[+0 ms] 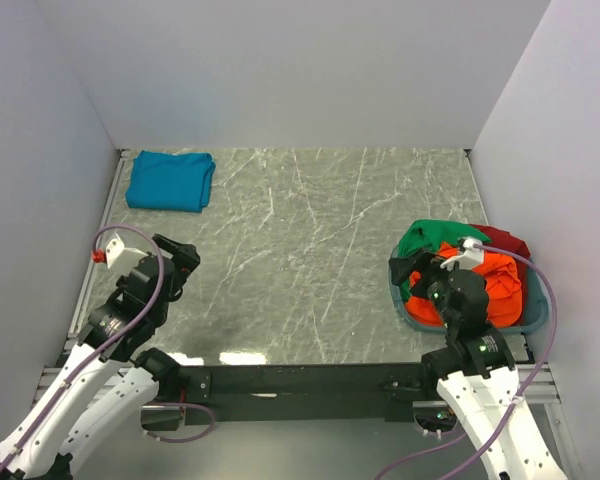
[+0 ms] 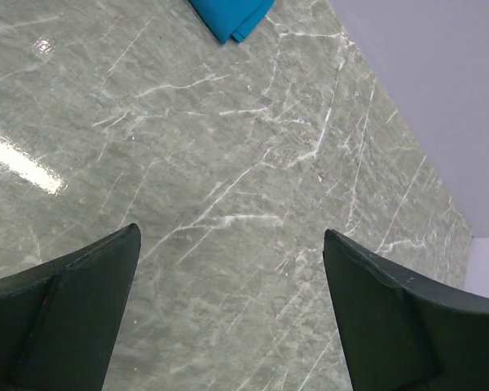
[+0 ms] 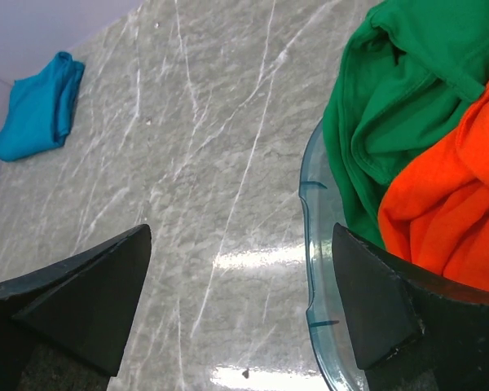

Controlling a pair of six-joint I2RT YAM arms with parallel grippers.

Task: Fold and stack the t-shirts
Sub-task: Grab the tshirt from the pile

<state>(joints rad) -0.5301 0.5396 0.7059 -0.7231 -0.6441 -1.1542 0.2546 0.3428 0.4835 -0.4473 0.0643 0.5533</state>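
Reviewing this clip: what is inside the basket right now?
The basket holds a crumpled green shirt, an orange shirt heaped beside it, and a dark red shirt at the far edge. Anything beneath them, and the basket floor, is covered.

Light: bright, even, seemingly overhead | Glare: white patches on table (image 1: 310, 230) near edge | Shadows: faint | Focus: mostly sharp

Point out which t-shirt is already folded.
The teal blue t-shirt, lying folded at the far left corner of the table. The green t-shirt, orange t-shirt and dark red t-shirt are all crumpled in the basket.
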